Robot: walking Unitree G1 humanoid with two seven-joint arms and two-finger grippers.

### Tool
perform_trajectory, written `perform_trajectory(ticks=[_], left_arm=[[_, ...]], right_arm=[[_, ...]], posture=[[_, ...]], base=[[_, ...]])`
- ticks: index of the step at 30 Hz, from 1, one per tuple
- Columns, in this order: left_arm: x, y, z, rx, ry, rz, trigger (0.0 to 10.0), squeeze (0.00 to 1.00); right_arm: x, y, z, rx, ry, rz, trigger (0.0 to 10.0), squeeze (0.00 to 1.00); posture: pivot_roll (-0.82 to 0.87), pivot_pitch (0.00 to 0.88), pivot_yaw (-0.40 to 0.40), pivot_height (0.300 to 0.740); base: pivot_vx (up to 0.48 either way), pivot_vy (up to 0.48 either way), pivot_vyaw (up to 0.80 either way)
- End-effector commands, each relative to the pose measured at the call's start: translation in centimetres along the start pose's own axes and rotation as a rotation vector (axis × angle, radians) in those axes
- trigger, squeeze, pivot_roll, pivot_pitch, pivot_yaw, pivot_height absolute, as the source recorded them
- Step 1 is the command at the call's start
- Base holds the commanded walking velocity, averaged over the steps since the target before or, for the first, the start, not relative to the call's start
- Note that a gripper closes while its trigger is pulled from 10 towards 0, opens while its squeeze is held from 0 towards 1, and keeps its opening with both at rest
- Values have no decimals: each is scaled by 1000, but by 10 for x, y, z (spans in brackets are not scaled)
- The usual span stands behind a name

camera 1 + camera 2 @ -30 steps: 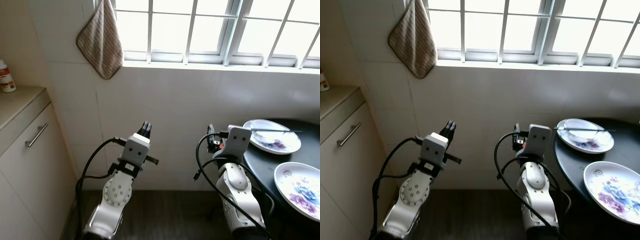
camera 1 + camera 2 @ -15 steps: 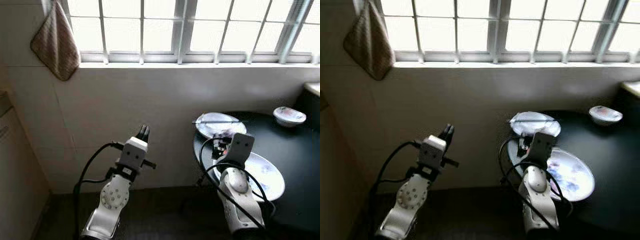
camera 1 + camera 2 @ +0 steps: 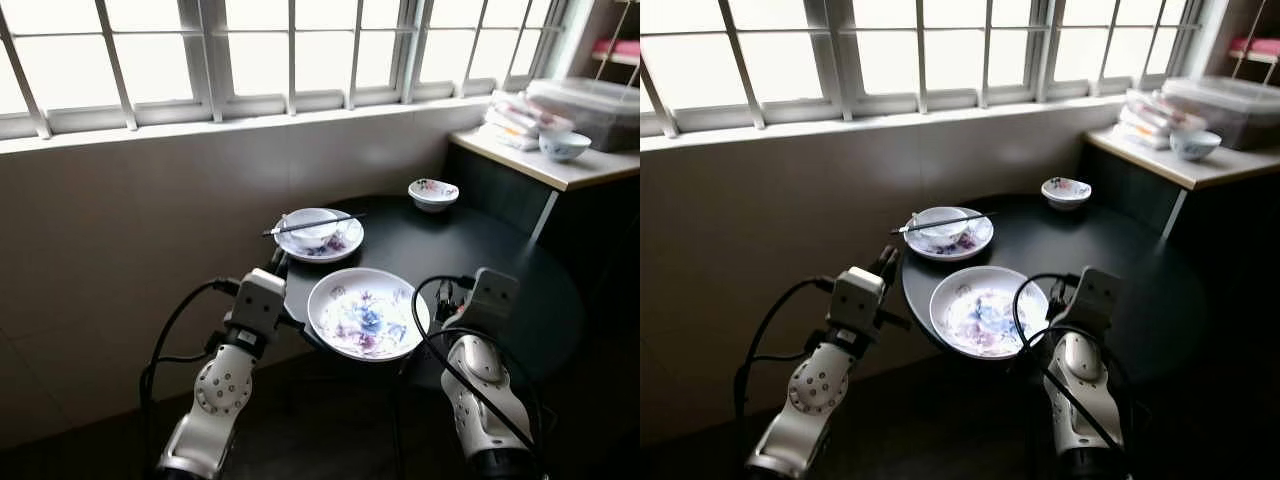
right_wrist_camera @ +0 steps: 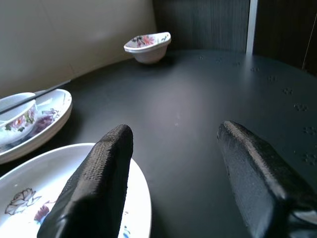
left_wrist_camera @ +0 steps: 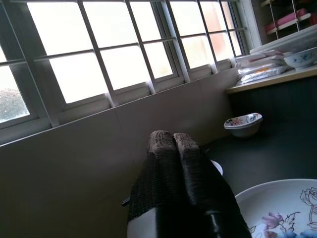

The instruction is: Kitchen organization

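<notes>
No legible writing. Black round tabletop (image 3: 500,260): floral plate (image 3: 366,313); plate (image 3: 340,243) holding bowl (image 3: 310,227), chopsticks (image 3: 312,225) across. Left claw (image 5: 173,141) closed, empty; right claw (image 4: 173,163) open.

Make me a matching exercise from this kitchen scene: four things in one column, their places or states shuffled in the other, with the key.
Things
1. chopsticks
2. large floral plate
3. small floral bowl
4. left gripper

Places or states
A. alone at the far side of the round black table
B. fingers pressed together
C. laid across a bowl on the plate nearer the window
D. at the table's near edge, between the two arms

Pairs: 1-C, 2-D, 3-A, 4-B
</notes>
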State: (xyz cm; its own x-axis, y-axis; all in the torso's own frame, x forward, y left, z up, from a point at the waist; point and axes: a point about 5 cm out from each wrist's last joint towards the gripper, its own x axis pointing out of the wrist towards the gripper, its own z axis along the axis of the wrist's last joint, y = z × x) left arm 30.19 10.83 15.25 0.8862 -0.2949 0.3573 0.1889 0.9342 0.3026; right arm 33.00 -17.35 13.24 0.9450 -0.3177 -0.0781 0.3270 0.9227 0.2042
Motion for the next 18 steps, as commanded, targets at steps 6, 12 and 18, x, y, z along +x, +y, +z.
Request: perform_trajectory(ticks=[6, 12, 18], left_arm=[[0, -3, -1, -7, 12, -13, 10000, 0], [-1, -2, -3, -34, 26, 1, 10000, 0], [0, -1, -4, -25, 26, -1, 10000, 0]], right_arm=[[5, 0, -18, 38, 143, 37, 10000, 0], [8, -1, -28, 48, 202, 74, 10000, 0], [12, -9, -34, 68, 223, 16, 10000, 0]], posture=[[43, 0, -22, 740], [45, 0, -23, 740], [52, 0, -24, 740]], base=[[0, 0, 0], [0, 0, 0], [0, 0, 0]])
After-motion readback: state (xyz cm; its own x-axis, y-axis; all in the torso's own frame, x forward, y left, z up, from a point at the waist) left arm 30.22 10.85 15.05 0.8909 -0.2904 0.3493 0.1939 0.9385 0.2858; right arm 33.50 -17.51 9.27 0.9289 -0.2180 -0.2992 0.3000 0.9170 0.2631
